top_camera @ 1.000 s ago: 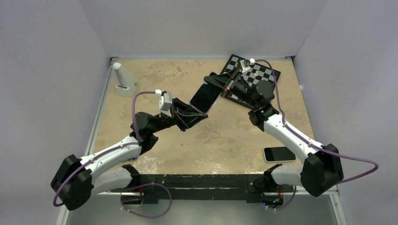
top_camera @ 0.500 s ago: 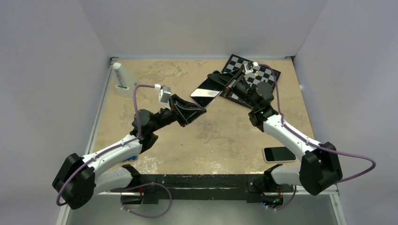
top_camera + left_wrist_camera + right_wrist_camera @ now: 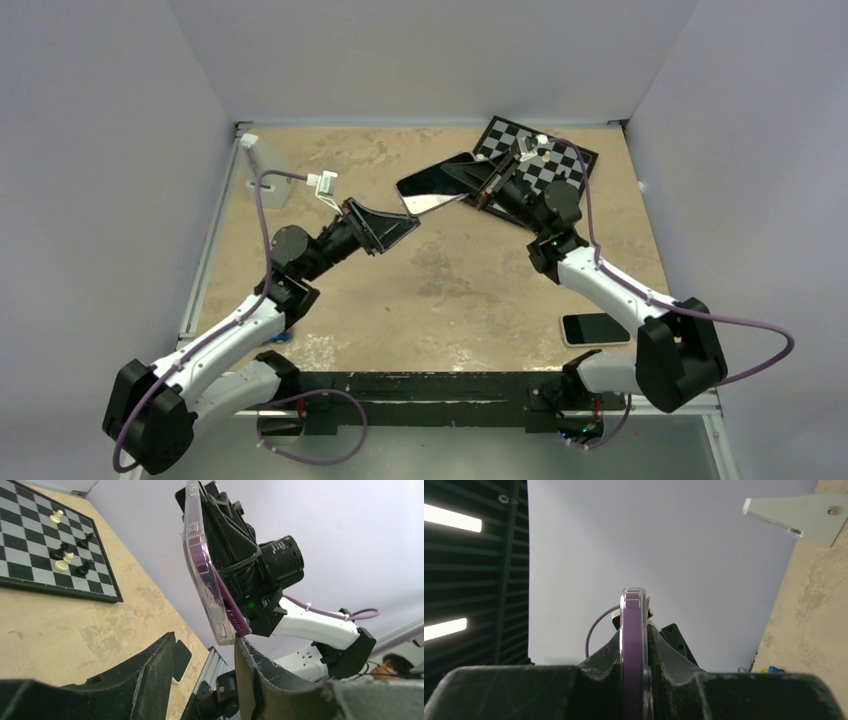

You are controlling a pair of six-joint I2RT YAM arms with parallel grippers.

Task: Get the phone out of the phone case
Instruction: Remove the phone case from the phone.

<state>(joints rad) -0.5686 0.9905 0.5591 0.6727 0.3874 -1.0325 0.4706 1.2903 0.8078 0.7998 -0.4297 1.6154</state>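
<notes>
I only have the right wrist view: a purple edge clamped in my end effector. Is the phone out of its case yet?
Observer: No. The left wrist view shows the clear phone case partly peeled off the phone, whose purple bottom end sticks out.
Operator: Where's the left end effector?
Observer: The left end effector is open at the case's bottom corner, one fingertip beside it; contact unclear.
Operator: Anything else lying around?
Observer: Overhead, a second phone lies flat at the near right.

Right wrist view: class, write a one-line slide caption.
Right tool grips the phone partly in its case, edge-on.
</notes>
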